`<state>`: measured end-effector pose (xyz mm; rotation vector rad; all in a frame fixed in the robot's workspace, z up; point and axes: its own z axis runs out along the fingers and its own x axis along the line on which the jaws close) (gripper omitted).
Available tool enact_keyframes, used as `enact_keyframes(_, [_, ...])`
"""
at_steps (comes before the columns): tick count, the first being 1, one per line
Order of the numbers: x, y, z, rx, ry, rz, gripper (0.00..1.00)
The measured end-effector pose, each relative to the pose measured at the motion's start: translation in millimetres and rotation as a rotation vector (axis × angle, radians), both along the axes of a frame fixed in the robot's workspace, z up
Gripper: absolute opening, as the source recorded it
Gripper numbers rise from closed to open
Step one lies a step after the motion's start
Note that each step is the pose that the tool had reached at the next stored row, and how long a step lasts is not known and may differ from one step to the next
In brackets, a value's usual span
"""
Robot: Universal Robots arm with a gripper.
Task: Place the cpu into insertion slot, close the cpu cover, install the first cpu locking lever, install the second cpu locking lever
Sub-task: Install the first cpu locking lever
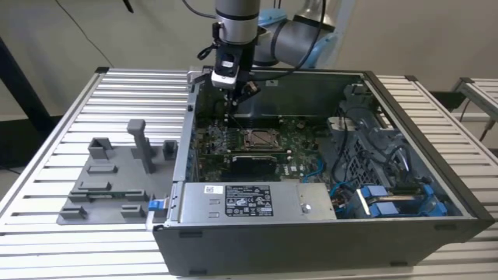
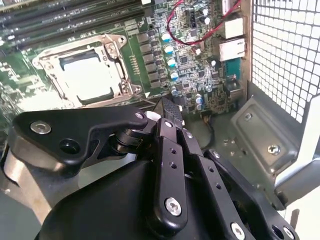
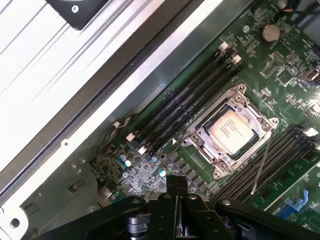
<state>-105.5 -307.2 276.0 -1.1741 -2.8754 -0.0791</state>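
The cpu (image 3: 230,127) lies in the insertion slot (image 1: 259,139) on the green board, its silvery top (image 2: 85,76) showing. The cpu cover (image 3: 200,134) lies flat over it as a silver frame (image 2: 47,60) around the chip. A thin silver locking lever (image 3: 262,165) stands out from the socket's side. My gripper (image 1: 233,102) hangs inside the case, beside the socket toward the back wall and above the board. Its dark fingers (image 2: 167,109) are shut together with nothing between them, and their tips (image 3: 176,182) show above small capacitors.
The open computer case (image 1: 365,76) stands on a slatted table. A power supply box (image 1: 249,201) sits at its front, and a drive cage with blue tabs (image 1: 389,201) is at the exterior view's right. Long black memory slots (image 3: 185,105) flank the socket. A grey fixture tray (image 1: 109,181) lies outside the case.
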Motion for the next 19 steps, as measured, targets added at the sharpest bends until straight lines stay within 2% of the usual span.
enact_keyframes(3, [-2.3, 1.1, 0.0, 0.0001, 0.0, 0.018, 0.11])
enact_keyframes(4, [-5.5, 1.3, 0.0, 0.0001, -0.0014, 0.019, 0.11])
enact_keyframes(7, [-16.0, 2.5, -0.1, -0.0001, -0.0116, 0.019, 0.11])
enact_keyframes(8, [-17.1, 2.6, -0.1, 0.0002, -0.0121, 0.022, 0.11])
enact_keyframes(10, [-17.7, 2.7, -0.1, 0.0001, -0.0137, 0.035, 0.11])
enact_keyframes(12, [-17.8, 2.9, -0.2, 0.0002, -0.0177, 0.056, 0.11])
enact_keyframes(16, [-17.8, 4.7, -0.8, 0.0003, -0.0293, 0.1, 0.11])
enact_keyframes(19, [-18.2, 8.5, -2.6, 0.0002, -0.0372, 0.123, 0.11])
